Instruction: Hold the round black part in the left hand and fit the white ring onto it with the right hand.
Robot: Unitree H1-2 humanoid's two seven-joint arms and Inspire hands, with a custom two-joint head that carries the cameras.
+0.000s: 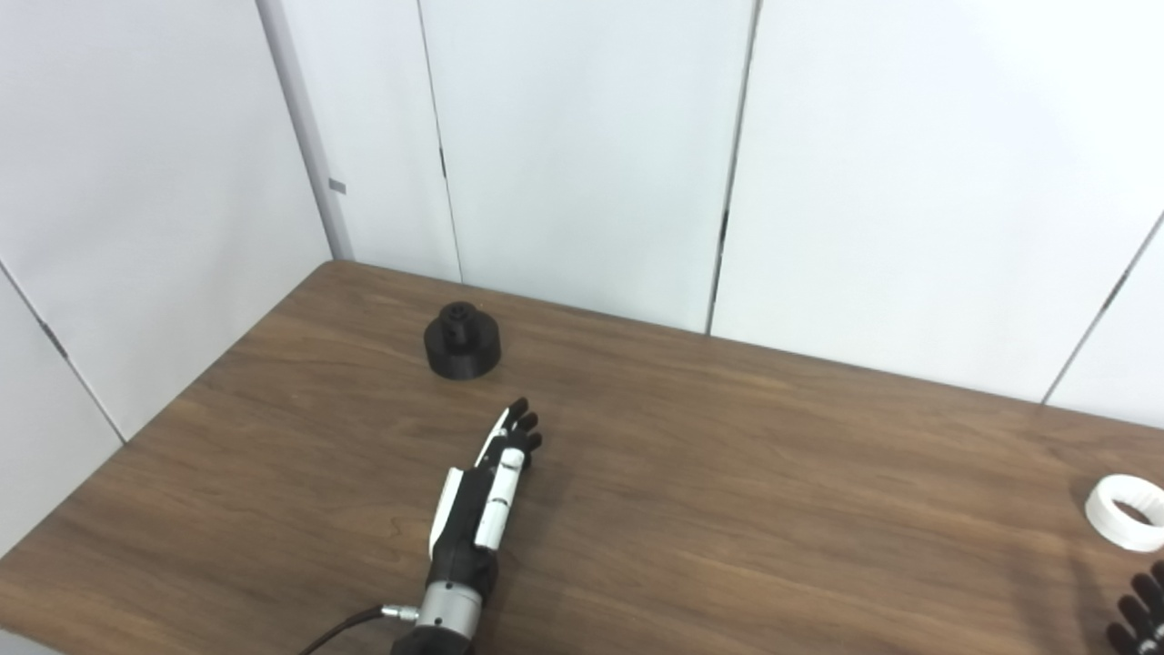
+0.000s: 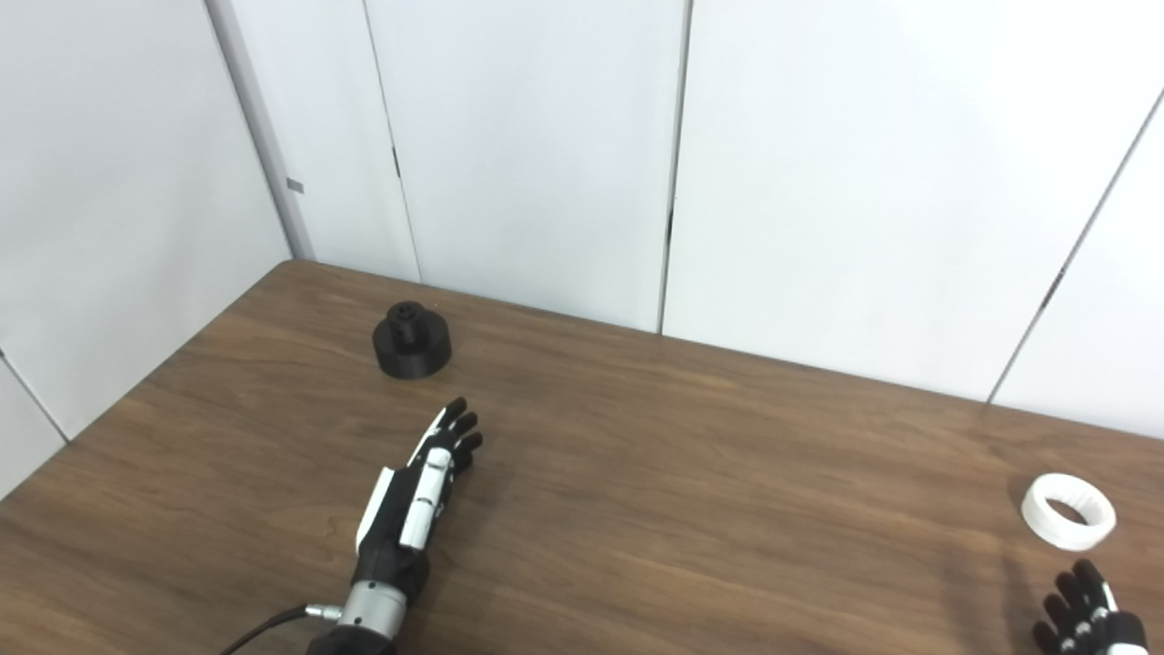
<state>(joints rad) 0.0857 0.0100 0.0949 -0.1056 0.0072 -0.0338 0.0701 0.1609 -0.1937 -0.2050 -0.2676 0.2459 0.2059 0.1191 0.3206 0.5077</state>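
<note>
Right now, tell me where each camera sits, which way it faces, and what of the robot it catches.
Left eye view: on the head, looking down at the table; shows the left hand and only the right hand's fingers.
Right eye view: beside it, a little to the right, facing the same way; shows the left hand and more of the right hand.
Shared: black part far left, white ring near right, both untouched.

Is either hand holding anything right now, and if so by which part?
Nothing is held. The left hand is short of the round black part, and the right hand is near the white ring, not touching it.
</note>
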